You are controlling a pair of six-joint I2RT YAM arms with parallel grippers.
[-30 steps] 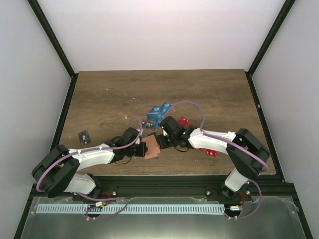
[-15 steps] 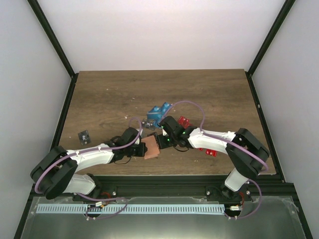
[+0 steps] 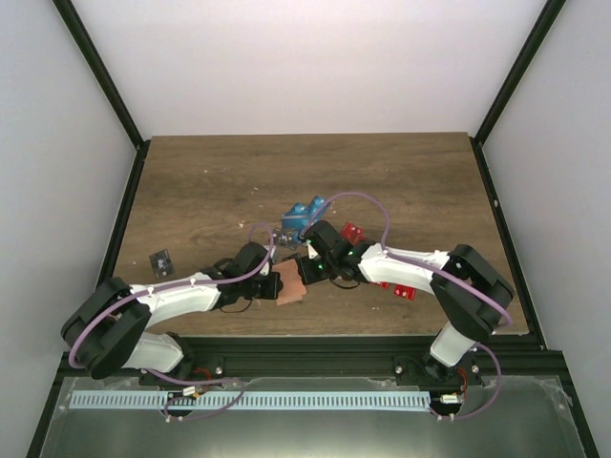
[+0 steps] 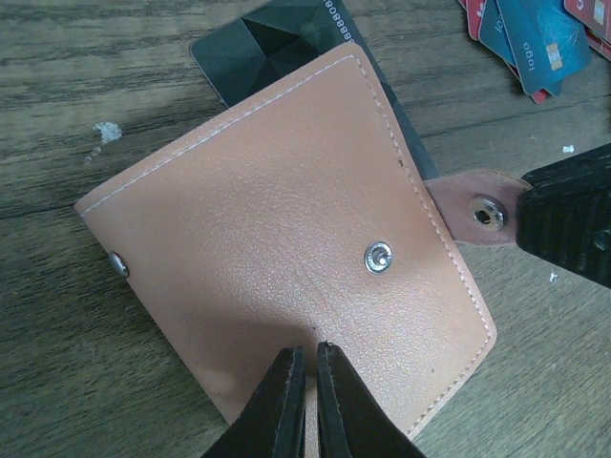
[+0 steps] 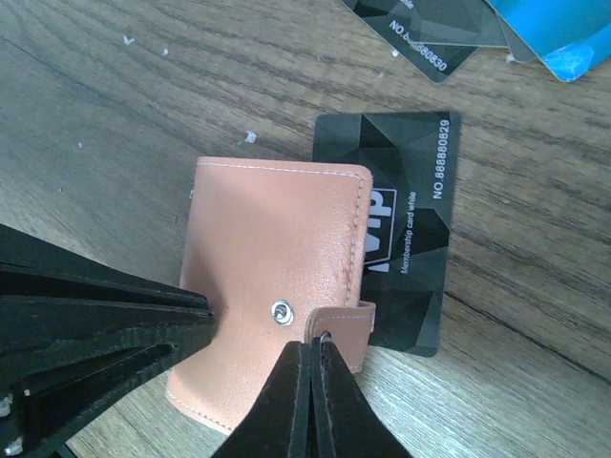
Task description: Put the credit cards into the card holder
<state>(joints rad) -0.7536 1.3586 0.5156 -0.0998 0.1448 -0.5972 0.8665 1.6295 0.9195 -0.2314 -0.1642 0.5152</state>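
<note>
The tan card holder (image 3: pixel 290 284) lies closed on the table between both grippers. My left gripper (image 4: pixel 307 351) is shut on the holder's near edge (image 4: pixel 286 248); it also shows in the top view (image 3: pixel 274 284). My right gripper (image 5: pixel 313 343) is shut on the holder's snap strap (image 5: pixel 346 320), and its finger shows in the left wrist view (image 4: pixel 573 224). A black credit card (image 5: pixel 410 248) lies partly under the holder. Blue credit cards (image 3: pixel 304 215) lie in a pile just behind it. Red credit cards (image 3: pixel 353 233) lie to the right.
Another black card (image 3: pixel 160 260) lies alone at the left. More red cards (image 3: pixel 401 291) lie under the right arm near the front edge. Two more black cards (image 5: pixel 420 33) lie beyond the holder. Dark frame posts stand along both table sides.
My right gripper has shifted slightly left and back with the strap. The holder and my left gripper have barely moved.
</note>
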